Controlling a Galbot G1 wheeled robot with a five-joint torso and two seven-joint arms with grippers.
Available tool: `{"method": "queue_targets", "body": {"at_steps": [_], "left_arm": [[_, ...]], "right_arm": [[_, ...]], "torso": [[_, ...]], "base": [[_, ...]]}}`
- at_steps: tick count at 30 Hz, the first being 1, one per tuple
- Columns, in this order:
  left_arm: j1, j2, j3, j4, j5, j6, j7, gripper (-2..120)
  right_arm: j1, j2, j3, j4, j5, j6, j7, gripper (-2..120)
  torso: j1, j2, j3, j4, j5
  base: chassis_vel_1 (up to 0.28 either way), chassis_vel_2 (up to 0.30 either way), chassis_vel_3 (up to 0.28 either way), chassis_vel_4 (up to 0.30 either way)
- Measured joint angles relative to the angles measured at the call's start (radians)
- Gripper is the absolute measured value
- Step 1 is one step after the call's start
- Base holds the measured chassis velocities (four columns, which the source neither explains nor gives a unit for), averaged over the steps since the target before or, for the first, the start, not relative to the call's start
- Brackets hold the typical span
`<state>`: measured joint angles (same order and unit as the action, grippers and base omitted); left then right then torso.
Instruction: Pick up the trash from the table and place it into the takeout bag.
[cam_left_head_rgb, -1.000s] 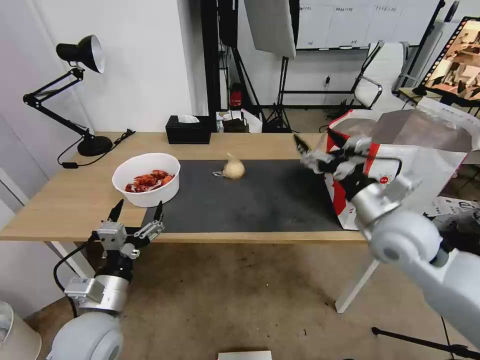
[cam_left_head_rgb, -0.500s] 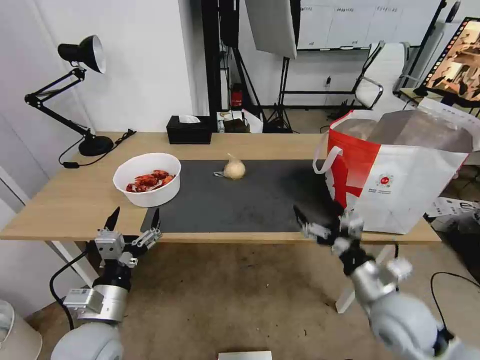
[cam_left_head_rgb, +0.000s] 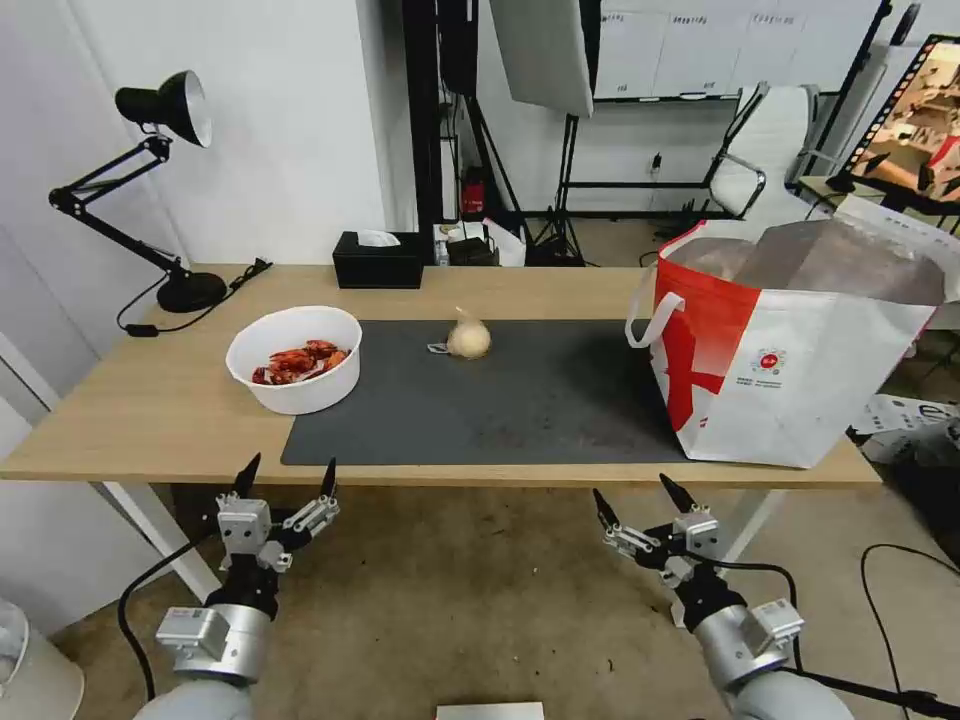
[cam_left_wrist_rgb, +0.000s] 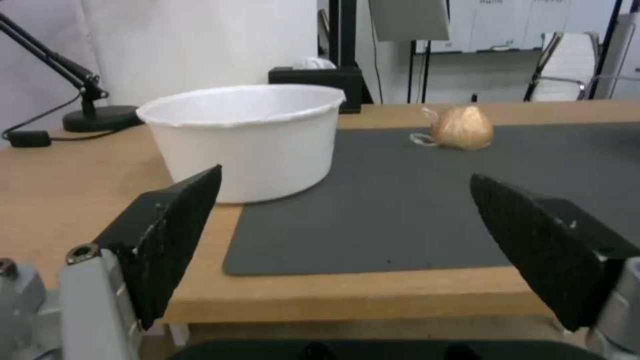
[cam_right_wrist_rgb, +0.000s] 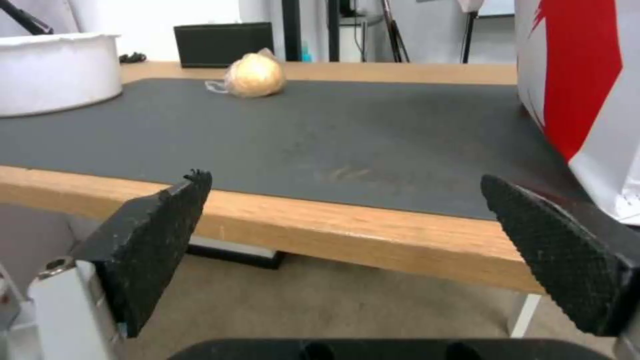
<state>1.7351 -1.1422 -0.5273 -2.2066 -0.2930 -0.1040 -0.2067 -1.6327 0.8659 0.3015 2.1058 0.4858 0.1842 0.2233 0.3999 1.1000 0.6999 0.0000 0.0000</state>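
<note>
Hanging in front of the surface's (cam_left_head_rgb: 150, 420) near edge, our left pincer (cam_left_head_rgb: 287, 478) and right pincer (cam_left_head_rgb: 636, 503) are both spread and empty. Outward from them on the table, we see the bowl (cam_left_head_rgb: 294, 358) at the left, the knotted bag (cam_left_head_rgb: 467, 338) mid-mat, and the takeout bag (cam_left_head_rgb: 800, 350) standing at the right. From the head we see red shells (cam_left_head_rgb: 297, 361) in the bowl; our left wrist meets its white wall (cam_left_wrist_rgb: 247, 140).
</note>
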Motion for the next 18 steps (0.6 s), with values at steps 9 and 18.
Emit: {"method": "queue_targets", "body": {"at_steps": [9, 18], "left_arm": [[0.01, 0.003, -0.014, 0.006, 0.002, 0.018, 0.032, 100], [-0.026, 0.036, 0.008, 0.037, -0.005, 0.025, 0.04, 100]], "right_arm": [[0.043, -0.007, -0.029, -0.003, 0.012, -0.015, 0.016, 100], [0.415, -0.056, -0.216, -0.087, 0.18, -0.111, 0.023, 100]], "torso": [[0.0, 0.0, 0.0, -0.0001, 0.0], [0.0, 0.0, 0.0, -0.0001, 0.0001]], "base": [[0.0, 0.0, 0.0, 0.0], [0.0, 0.0, 0.0, 0.0]]}}
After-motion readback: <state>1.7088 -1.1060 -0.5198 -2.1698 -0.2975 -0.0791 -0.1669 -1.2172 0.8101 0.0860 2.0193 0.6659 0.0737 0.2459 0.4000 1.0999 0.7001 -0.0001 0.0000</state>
